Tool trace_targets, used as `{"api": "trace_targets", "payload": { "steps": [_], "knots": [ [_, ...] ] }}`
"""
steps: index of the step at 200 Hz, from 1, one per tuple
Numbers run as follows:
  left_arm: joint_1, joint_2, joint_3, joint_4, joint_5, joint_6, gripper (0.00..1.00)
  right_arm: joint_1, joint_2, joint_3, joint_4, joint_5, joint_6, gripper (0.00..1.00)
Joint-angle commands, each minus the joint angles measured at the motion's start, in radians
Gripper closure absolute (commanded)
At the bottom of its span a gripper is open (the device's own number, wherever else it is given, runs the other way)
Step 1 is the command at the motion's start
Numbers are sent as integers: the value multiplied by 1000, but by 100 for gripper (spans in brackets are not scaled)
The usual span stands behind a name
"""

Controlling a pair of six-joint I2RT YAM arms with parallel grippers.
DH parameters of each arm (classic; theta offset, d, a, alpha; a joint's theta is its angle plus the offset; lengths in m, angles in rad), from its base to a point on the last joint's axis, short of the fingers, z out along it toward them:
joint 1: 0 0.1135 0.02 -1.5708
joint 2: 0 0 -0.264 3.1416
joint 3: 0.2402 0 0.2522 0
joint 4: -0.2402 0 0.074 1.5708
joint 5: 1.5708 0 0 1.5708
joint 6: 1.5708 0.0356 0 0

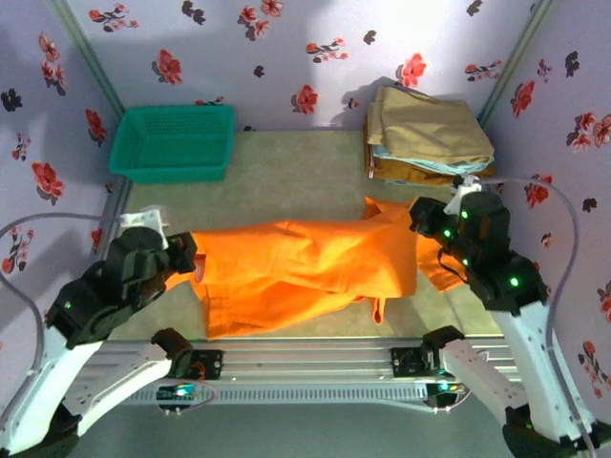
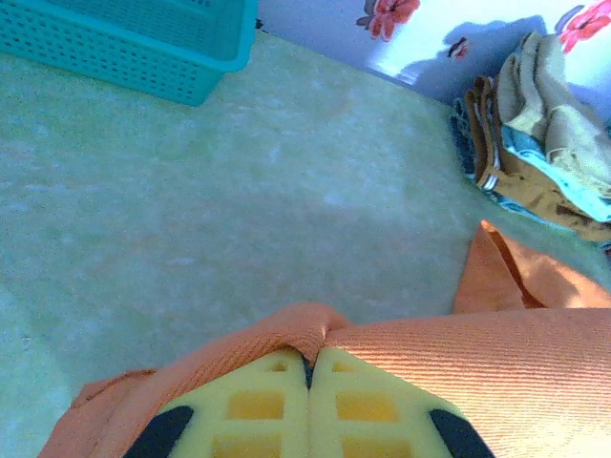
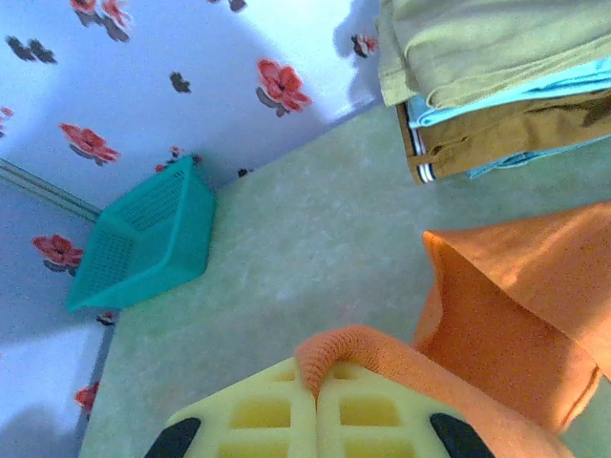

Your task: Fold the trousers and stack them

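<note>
Both my claws are clenched on the trousers (image 1: pixel 305 272). My left gripper (image 2: pixel 310 361) pinches a small ridge of orange cloth between its yellow pads, and my right gripper (image 3: pixel 316 384) does the same at the other end.

Position: the trousers hang spread and rumpled above the table (image 1: pixel 286 167), nearer my bases than the teal basket (image 1: pixel 172 143) and running from below it well out to its right. The stack of folded garments (image 1: pixel 428 138) sits far right of the basket, at the back wall.

Hazards, as I judge them:
- Each pinch takes little cloth. A quick lift could pull it free.
- A pinch may hold one layer only, so the fold would come out skewed.
- The upturned orange flap nearest the stack could brush it during a sweep.

The top view gives the full spread and the creases. The wrist views give the bite at the pads, which the top view leaves unclear.
</note>
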Motion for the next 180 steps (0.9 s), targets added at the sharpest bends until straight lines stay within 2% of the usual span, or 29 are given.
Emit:
{"api": "trace_targets", "payload": {
  "steps": [1, 10, 32, 38, 49, 52, 60, 69, 74, 79, 82, 108, 121, 130, 157, 180],
  "knots": [
    [51, 148, -16, 136, -30, 82, 100, -3, 244, 64, 149, -46, -50, 100],
    [132, 209, -28, 192, 28, 107, 100, -7, 386, 126, 175, -61, -63, 100],
    [443, 376, -63, 368, 262, 115, 100, -43, 724, 367, 232, -139, -60, 100],
    [505, 435, -50, 398, 283, 118, 100, -51, 808, 444, 224, -149, -62, 88],
    [587, 545, 4, 426, 332, 120, 100, -64, 947, 611, 159, -176, -62, 54],
    [602, 573, 22, 431, 352, 124, 100, -66, 977, 656, 135, -182, -60, 48],
    [626, 646, 83, 417, 374, 132, 63, -70, 1027, 732, 93, -215, -59, 39],
    [639, 703, 142, 395, 388, 141, 46, -68, 1029, 747, 79, -225, -59, 34],
    [641, 719, 165, 389, 393, 143, 31, -65, 1008, 727, 83, -216, -64, 31],
    [641, 723, 178, 385, 394, 142, 7, -65, 977, 694, 90, -205, -71, 29],
    [641, 723, 182, 385, 396, 141, 1, -65, 956, 669, 96, -200, -75, 28],
    [623, 596, 98, 422, 450, 113, 0, -75, 698, 346, 165, -143, -95, 23],
    [550, 503, 1, 437, 453, 99, 0, -76, 555, 150, 196, -102, -90, 20],
    [468, 440, -86, 456, 451, 67, 1, -80, 471, 28, 202, -76, -81, 21],
    [208, 309, -378, 583, 398, -99, 16, -81, 251, -293, 226, -42, -7, 21],
    [65, 306, -551, 721, 345, -224, 34, -83, 139, -454, 202, -12, 21, 22]
  ]
}}
